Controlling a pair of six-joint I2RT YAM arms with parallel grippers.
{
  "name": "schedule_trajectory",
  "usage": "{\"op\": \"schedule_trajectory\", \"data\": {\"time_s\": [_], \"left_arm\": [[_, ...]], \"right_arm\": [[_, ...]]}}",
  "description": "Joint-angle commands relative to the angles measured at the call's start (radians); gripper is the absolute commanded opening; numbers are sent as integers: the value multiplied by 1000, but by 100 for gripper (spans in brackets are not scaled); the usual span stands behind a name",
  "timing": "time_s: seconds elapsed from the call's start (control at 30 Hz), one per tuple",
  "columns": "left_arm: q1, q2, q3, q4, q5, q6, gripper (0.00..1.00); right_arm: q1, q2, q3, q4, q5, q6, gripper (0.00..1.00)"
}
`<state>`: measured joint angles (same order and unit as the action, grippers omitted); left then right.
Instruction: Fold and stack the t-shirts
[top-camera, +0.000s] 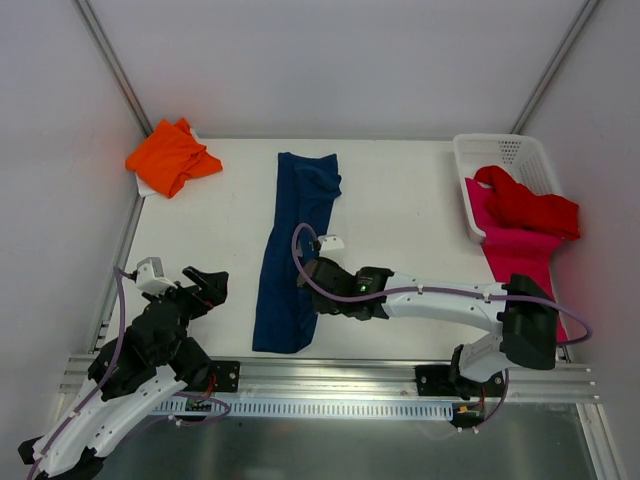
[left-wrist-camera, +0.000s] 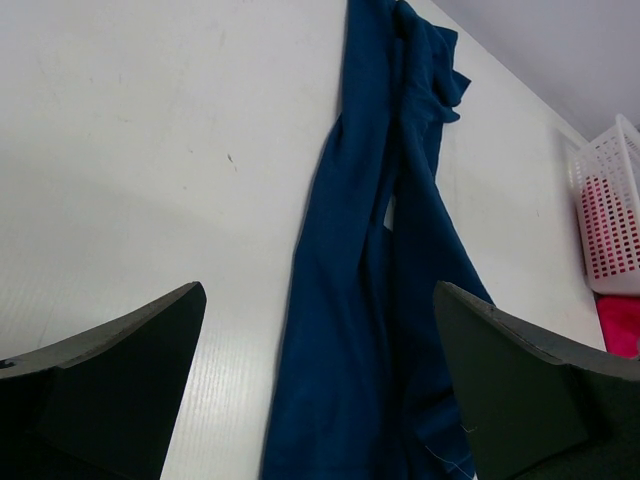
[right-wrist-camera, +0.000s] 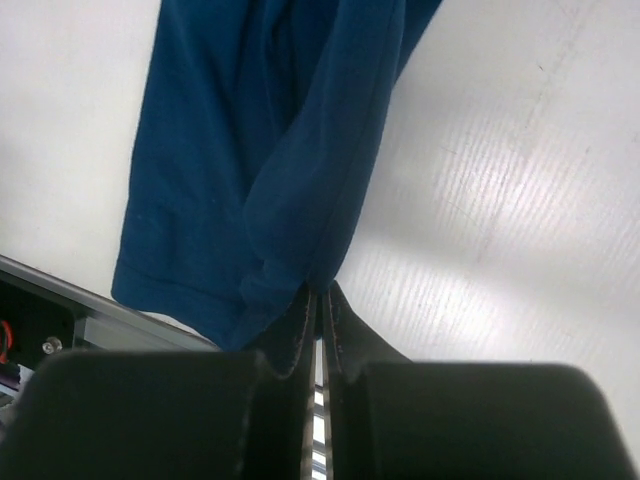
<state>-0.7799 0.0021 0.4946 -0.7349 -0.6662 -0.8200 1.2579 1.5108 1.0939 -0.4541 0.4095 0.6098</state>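
Top view: the navy tee (top-camera: 297, 240) lies mid-table as a long narrow strip, so its fold seems half done. The right gripper (top-camera: 316, 272) sits at the tee's right edge, and the left gripper (top-camera: 206, 283) hangs well apart. The print is hidden.

Left wrist: the fingers (left-wrist-camera: 150, 350) are spread wide and empty, with the tee (left-wrist-camera: 400, 200) ahead.

Right wrist: the jaws are pinched on a bunched edge of the tee (right-wrist-camera: 250, 150) near one end. How much cloth they grip is unclear. Next, the left gripper likely needs the matching corner before folding end to end.

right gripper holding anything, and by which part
The navy blue cloth t-shirt, pinched by the right gripper at a fold along its right edge.
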Motion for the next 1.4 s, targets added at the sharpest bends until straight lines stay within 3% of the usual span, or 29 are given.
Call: {"op": "schedule_trajectory", "data": {"time_s": [0.0,0.3,0.47,0.7,0.93,1.03,1.1,1.13,1.17,1.23,1.37], "left_arm": [[-7,-10,6,5,-19,5,99],[-9,36,9,6,4,-4,99],[-9,59,15,6,13,-4,99],[-9,33,10,6,25,-14,99],[-9,29,16,5,27,-7,99],[-10,19,15,6,27,-7,99],[-10,18,10,6,24,-11,99],[-10,19,6,6,24,-14,99],[-10,21,4,6,24,-18,99],[-10,33,-7,8,31,-36,99],[-10,99,-37,51,105,-45,99]], "right_arm": [[20,-44,-2,-72,38,31,0],[136,-81,-26,-253,210,229,0],[147,-31,21,-278,226,194,0],[126,242,288,-281,129,35,0],[109,590,691,-362,-11,-82,0],[107,620,702,-356,-44,-81,3],[107,623,667,-331,-67,-73,16],[107,618,647,-318,-75,-70,31],[109,602,594,-301,-89,-56,72],[109,580,535,-261,-90,-35,96],[113,507,430,-258,-35,13,99]]}}
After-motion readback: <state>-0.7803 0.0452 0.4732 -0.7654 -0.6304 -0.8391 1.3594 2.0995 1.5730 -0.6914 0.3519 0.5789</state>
